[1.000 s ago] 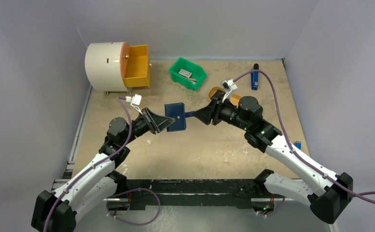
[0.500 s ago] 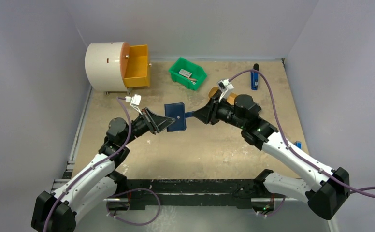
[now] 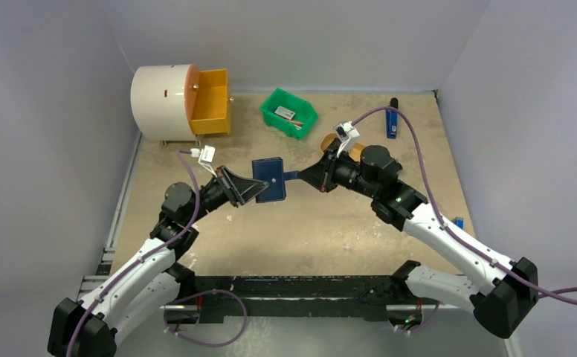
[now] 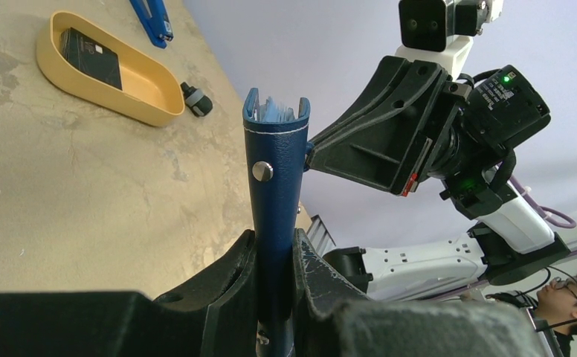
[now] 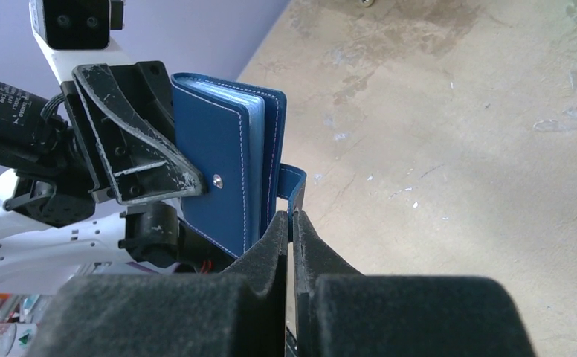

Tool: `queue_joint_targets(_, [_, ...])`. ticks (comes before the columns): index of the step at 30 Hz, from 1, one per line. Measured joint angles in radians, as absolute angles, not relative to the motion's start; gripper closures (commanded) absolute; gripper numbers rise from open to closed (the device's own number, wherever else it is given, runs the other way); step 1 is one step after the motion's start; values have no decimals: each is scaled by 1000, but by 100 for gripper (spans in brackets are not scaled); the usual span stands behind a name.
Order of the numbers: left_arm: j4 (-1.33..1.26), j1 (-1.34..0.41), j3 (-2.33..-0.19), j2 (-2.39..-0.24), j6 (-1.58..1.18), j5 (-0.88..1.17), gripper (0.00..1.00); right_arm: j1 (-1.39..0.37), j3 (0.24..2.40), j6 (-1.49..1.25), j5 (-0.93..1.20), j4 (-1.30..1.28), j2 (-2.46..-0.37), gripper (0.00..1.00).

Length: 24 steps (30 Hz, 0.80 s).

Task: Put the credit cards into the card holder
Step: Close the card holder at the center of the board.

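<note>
Sandy bench [image 3: 330, 230] lies beneath. Above it, the card holder [image 3: 270, 179] lies roughly flat in the left jaws, which are clamped on its spine end. The right jaws are pinched together on its snap tab [image 5: 295, 186]. This looks like the opening step. Next, the right jaws must let go of the tab.
</note>
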State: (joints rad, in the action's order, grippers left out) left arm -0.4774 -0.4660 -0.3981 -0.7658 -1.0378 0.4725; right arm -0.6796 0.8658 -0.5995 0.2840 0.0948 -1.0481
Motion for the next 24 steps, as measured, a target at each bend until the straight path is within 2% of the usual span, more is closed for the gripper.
queue_joint_targets(13, [-437,-475,-441,-778,-1037,405,100,-680,839,-540,317,88,-976,100])
queue_joint_targets(16, [-437,-480,-460,-796,-1036,408,100,-680,830,-542,321,89,-954,76])
queue_joint_targets(18, [-428,-478,-472,-805,-1028,398,100,-680,826,-556,333,86,-943,66])
queue_joint_targets(24, [-391,-472,-495,-812,-993,394,100,-678,825,-589,324,70,-908,58])
